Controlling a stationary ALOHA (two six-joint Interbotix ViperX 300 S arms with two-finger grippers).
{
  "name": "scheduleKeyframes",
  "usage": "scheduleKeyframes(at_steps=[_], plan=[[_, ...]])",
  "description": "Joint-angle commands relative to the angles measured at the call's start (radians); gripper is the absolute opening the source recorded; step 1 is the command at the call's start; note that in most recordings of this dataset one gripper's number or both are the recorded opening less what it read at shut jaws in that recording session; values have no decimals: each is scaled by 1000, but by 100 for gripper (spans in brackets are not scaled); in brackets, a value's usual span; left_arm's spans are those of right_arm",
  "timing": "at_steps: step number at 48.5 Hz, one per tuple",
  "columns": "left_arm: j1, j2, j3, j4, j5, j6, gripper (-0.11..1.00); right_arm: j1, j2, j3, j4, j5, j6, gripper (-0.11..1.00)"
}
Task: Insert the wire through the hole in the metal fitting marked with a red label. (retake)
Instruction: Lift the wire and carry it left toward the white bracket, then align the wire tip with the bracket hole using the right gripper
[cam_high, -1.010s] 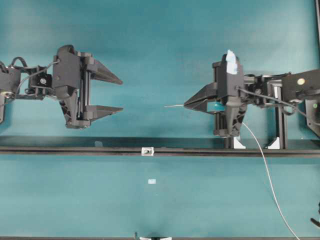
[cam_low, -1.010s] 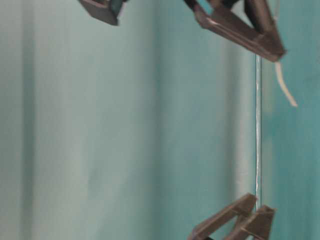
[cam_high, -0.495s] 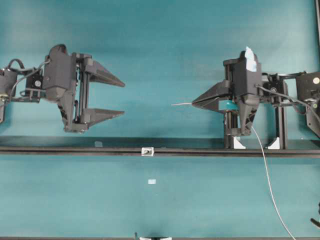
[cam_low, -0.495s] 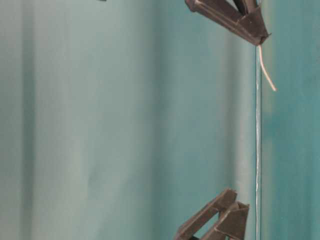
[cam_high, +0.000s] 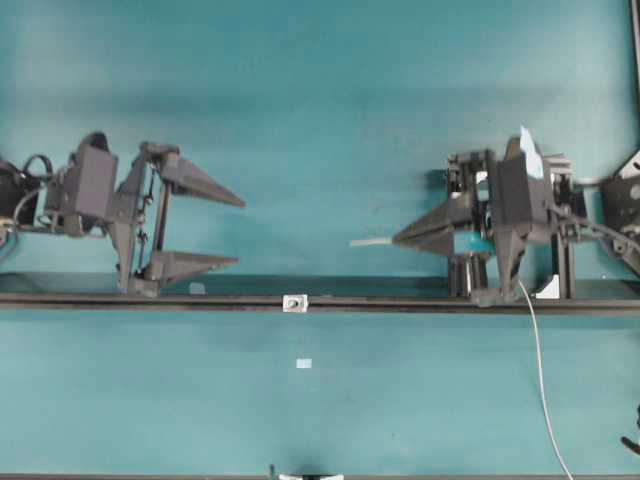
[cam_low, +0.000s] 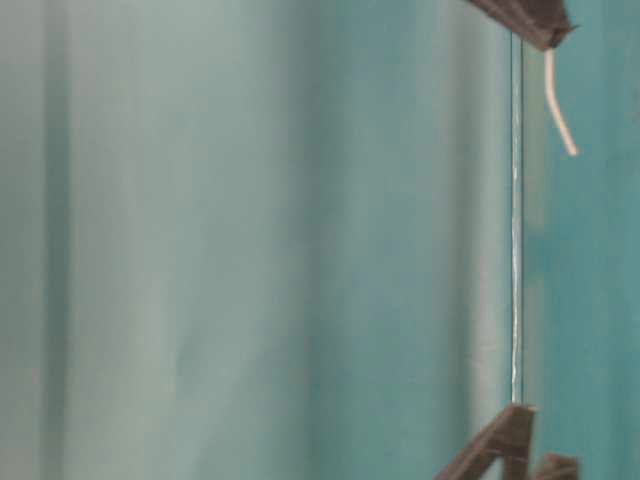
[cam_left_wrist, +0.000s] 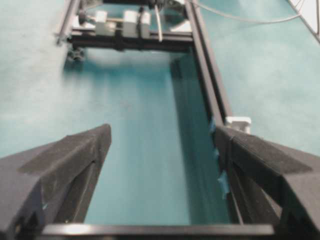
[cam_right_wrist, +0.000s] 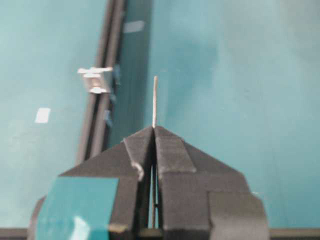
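Observation:
The metal fitting (cam_high: 294, 302) is a tiny silvery square on the black rail (cam_high: 400, 303), and its hole shows as a dark dot at its centre. My right gripper (cam_high: 397, 240) is shut on the wire (cam_high: 368, 242), whose short end pokes out leftward, right of the fitting and a little behind the rail. In the right wrist view the wire (cam_right_wrist: 154, 100) points straight ahead from my shut gripper (cam_right_wrist: 154, 128), and the fitting (cam_right_wrist: 96, 80) lies ahead to the left. My left gripper (cam_high: 238, 232) stands open and empty left of the fitting (cam_left_wrist: 239, 121).
The wire's long tail (cam_high: 541, 385) trails off the right arm toward the front edge. A small white patch (cam_high: 304, 363) lies in front of the rail. White brackets (cam_high: 548, 287) and a flat frame lie behind the rail under the right arm. Another rail (cam_high: 150, 477) borders the front.
Both grippers have moved nearer the rail. The right one went right carrying the wire. Both kept their state.

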Motion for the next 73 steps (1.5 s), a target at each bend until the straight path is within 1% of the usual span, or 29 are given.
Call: scheduleKeyframes(at_steps=[1, 11, 15, 20, 27, 37, 41, 52, 62, 73], plan=[[-17, 34, -20, -5, -38, 3, 54, 37, 35, -6, 66, -78, -37, 3], [-46, 101, -55, -3, -55, 8, 54, 150, 129, -18, 259, -216, -176, 3], [-61, 121, -61, -5, -75, 9, 54, 196, 160, -25, 319, -252, -209, 3], [-80, 152, -63, -5, -123, 11, 54, 245, 196, -34, 362, -290, -218, 3], [-106, 201, -74, -12, -175, 11, 54, 302, 256, -58, 383, -356, -218, 3], [-130, 279, -133, -14, -187, 9, 54, 337, 345, -107, 463, -410, -218, 3], [-135, 305, -152, -14, -187, 9, 54, 345, 377, -123, 483, -428, -218, 3], [-138, 353, -167, -14, -206, 8, 54, 351, 428, -141, 497, -443, -218, 3], [-141, 364, -166, -14, -222, -2, 54, 360, 474, -146, 497, -499, -216, 3], [-141, 364, -169, -14, -222, -5, 54, 360, 495, -153, 508, -525, -215, 3]])
